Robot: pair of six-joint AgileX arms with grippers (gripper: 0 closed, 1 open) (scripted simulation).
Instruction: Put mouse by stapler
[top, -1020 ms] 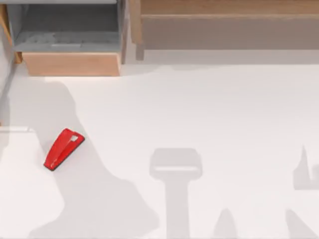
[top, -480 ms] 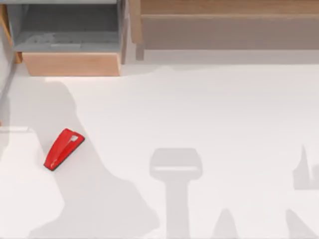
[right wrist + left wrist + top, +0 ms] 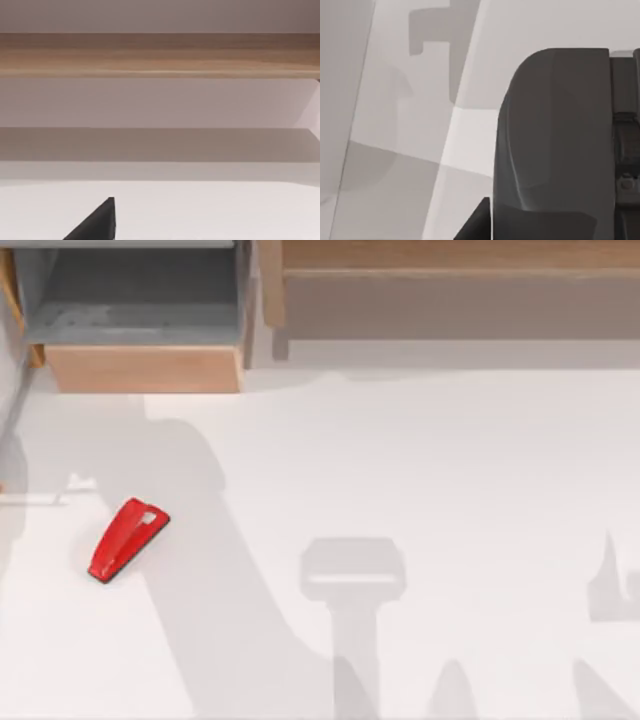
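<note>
The red stapler (image 3: 128, 538) lies flat at the left of the white table (image 3: 420, 460), its wide end with the pale mark pointing to the back right. In the left wrist view the dark grey mouse (image 3: 555, 145) looms close to the camera, held up off the table. My left gripper (image 3: 550, 210) is shut on it, with a black fingertip (image 3: 476, 226) on one side and the other finger out of view. One black fingertip (image 3: 99, 222) of my right gripper juts in at the edge of the right wrist view.
A wooden box with a grey inside (image 3: 145, 368) stands at the back left. A long wooden shelf (image 3: 450, 270) runs along the back, also facing the right wrist camera (image 3: 160, 55). Arm shadows lie across the table's left and front.
The big shadow at the table's left has swung to the right, and now falls beside the stapler's right. The stapler has not moved.
</note>
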